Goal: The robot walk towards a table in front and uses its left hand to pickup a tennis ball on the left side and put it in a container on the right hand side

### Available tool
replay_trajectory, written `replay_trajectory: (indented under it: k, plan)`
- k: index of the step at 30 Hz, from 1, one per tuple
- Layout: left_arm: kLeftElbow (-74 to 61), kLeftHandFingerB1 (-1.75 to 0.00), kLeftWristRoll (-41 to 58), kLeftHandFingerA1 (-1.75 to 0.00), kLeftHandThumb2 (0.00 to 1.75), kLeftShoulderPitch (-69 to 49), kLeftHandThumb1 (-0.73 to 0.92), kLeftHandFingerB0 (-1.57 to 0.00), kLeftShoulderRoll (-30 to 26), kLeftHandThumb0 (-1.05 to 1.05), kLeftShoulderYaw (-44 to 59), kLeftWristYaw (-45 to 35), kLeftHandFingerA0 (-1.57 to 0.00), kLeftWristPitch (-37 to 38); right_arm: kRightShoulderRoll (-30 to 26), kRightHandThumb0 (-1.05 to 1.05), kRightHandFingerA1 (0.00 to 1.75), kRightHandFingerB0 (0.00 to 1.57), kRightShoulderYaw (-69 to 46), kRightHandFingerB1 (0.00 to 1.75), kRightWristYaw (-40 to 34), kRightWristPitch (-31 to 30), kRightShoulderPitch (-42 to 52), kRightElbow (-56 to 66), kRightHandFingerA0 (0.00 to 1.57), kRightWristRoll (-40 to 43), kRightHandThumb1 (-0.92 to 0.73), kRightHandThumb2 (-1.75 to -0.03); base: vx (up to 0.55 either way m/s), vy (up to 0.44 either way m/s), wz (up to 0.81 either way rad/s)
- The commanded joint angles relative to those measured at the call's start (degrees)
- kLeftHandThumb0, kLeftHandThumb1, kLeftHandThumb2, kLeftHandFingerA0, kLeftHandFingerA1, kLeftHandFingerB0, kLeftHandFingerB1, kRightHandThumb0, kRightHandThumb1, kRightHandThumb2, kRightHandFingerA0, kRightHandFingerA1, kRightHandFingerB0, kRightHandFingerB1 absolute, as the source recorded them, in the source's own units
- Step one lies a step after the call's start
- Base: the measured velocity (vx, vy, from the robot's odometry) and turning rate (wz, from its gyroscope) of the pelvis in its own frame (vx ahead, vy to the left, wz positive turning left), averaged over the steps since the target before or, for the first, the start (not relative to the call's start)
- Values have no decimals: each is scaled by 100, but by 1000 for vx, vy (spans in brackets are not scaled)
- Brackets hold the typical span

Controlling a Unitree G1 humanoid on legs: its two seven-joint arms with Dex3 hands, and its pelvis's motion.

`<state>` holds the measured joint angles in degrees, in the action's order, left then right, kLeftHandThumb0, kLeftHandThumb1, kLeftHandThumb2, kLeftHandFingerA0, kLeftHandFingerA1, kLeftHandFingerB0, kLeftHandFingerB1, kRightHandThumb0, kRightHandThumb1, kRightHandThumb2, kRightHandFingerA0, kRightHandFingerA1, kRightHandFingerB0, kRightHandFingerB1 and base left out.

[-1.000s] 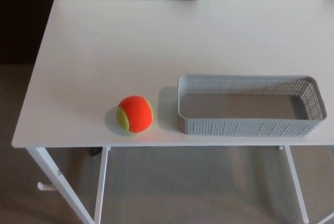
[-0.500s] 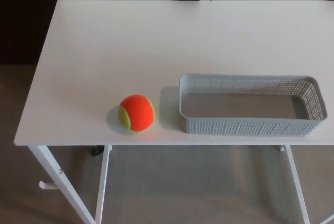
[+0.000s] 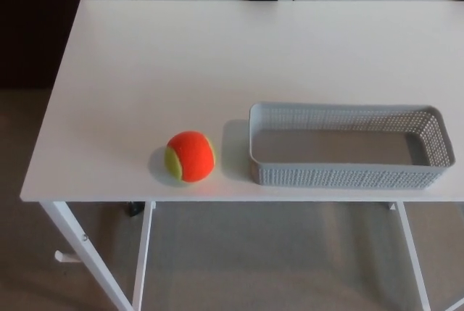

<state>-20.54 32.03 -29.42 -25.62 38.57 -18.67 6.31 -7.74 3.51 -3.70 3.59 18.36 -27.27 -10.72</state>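
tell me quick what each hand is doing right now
Left hand: not in view.
Right hand: not in view.
The tennis ball sits untouched on the table.

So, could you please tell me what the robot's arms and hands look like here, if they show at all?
Neither arm nor hand shows, so their look cannot be told. Only the white table, the orange-and-yellow tennis ball and the grey perforated basket appear.
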Motion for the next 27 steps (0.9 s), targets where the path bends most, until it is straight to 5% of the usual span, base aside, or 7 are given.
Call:
replay_trajectory:
  k: [1,5,7,11,13,24,27]
  plan:
    - [-1407,-20,-794,-33,60,1403,46,-11,-1228,-10,-1335,182,-7,-1386,-29,-9,62,1,-102,47,-12,24,-76,-138,15,88,-73,-95,0,0,0]
    - [-1294,-25,-1585,-34,54,2286,45,-12,-1511,-11,-2396,135,-8,-1671,-59,-12,61,2,-93,51,5,121,-107,-154,15,71,-64,-108,0,0,0]
    - [-1281,-49,-1896,-51,88,2639,43,0,-1556,-11,-2895,138,-1,-1833,-64,-12,61,2,-98,51,-4,130,-131,-165,15,66,-64,-108,0,0,0]
    - [-1298,-49,-2594,-51,84,3224,34,0,-1686,-16,-3736,143,0,-2178,-71,-10,64,7,-81,46,-16,52,-173,-98,17,29,-81,-83,0,0,0]
    - [-1358,-25,-3071,-32,52,3581,38,-10,-1672,-16,-4343,111,-11,-2474,-89,-11,59,2,-63,50,-15,12,-126,-33,14,-1,-67,-107,0,0,0]
    - [-864,-20,-4104,-27,59,4450,34,-5,-1465,-26,-5799,-33,-5,-2958,-75,-9,60,6,-25,45,2,-32,-182,29,17,-26,-80,-81,0,0,0]
    - [-735,-24,-4248,-27,52,4623,37,-2,-1397,-23,-6028,-12,0,-3130,-79,-11,59,3,4,50,-10,-48,-219,0,15,-61,-65,-107,0,0,0]
